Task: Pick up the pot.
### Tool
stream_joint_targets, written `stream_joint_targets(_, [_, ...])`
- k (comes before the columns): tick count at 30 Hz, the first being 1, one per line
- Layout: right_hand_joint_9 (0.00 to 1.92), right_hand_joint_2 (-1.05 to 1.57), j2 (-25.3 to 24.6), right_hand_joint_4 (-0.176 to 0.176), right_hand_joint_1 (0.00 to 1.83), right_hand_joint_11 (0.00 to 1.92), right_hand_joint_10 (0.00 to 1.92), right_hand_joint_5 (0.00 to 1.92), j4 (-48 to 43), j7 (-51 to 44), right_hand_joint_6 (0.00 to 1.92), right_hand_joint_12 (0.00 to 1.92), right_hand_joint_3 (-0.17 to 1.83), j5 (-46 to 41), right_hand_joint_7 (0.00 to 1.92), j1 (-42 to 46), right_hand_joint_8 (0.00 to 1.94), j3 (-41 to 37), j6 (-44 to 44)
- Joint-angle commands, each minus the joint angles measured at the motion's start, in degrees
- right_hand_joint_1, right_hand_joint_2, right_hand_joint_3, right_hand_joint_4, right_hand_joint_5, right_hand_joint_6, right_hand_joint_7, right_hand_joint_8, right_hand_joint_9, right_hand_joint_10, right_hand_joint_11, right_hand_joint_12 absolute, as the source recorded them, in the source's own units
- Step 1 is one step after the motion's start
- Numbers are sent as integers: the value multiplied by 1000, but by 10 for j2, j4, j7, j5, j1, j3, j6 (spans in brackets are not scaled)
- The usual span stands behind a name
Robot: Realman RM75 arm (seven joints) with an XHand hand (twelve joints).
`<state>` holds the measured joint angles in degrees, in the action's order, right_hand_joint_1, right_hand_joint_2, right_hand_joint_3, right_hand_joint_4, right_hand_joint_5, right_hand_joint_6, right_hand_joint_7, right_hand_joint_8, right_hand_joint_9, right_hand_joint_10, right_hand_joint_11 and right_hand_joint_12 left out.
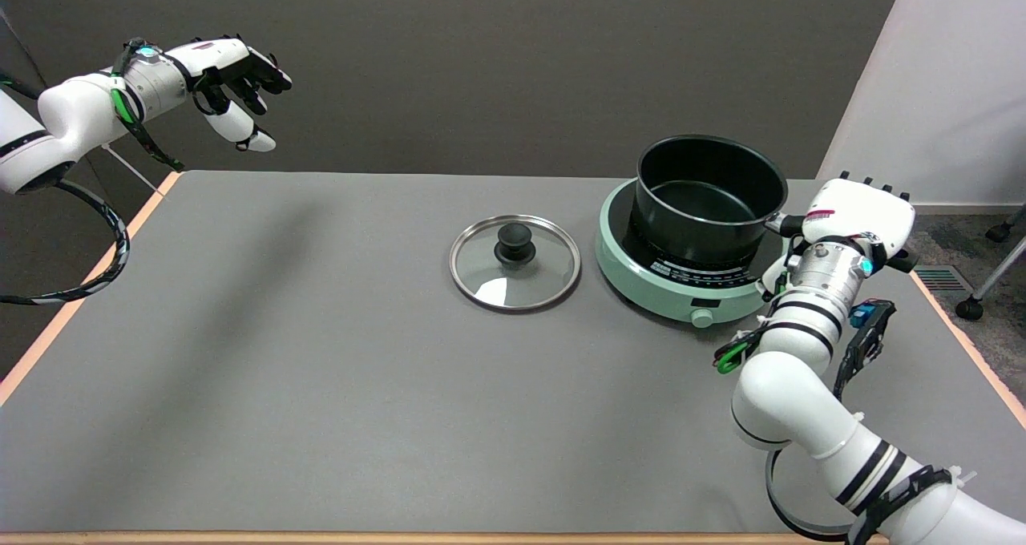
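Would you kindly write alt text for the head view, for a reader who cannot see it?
The robot's right hand rests at the handle of a black pot standing on a green hotplate on a grey table. A glass lid lies flat left of the hotplate.

Right hand (859,218) palm-down, back toward the camera, fingers curled under, forearm steeply raised.

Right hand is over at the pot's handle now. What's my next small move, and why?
Probably close the fingers firmly on the handle before lifting. The right hand sits over the handle's outer end, its back to the camera, so the grip cannot be confirmed. The pot rests on the green cooker, its lid lying apart on the table.
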<state>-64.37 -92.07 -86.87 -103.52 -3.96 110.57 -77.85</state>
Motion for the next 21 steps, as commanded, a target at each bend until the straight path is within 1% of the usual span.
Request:
stream_joint_targets(1, [1158, -75, 0, -17, 1302, 1158, 1158, 1158, 9, 2, 1158, 1158, 1411, 3, 1158, -1, 1158, 1, 1])
stream_joint_targets(4, [1203, -44, 1, -33, 1308, 1203, 1203, 1203, 13, 4, 1203, 1203, 1703, 3, 1203, -1, 1203, 1, 1])
stream_joint_targets(6, [1211, -55, 1, -37, 1307, 1211, 1211, 1211, 15, 5, 1211, 1211, 1833, 2, 1211, -1, 1211, 1, 1])
stream_joint_targets(14, [1234, -9, 1, -50, 1283, 1234, 1234, 1234, 23, 7, 1234, 1234, 1833, -1, 1234, -1, 1234, 0, 2])
stream_joint_targets(17, [1273, 12, 1, -64, 1304, 1273, 1273, 1273, 25, 7, 1273, 1273, 1833, -2, 1273, 0, 1273, 0, 2])
stream_joint_targets(19, [1318, 62, 1, -80, 1310, 1318, 1318, 1318, 26, 7, 1318, 1318, 1833, -6, 1318, 0, 1318, 0, 2])
stream_joint_targets(21, [1338, 65, 1, -87, 1314, 1338, 1338, 1338, 28, 7, 1338, 1338, 1833, -8, 1338, 0, 1338, 0, 2])
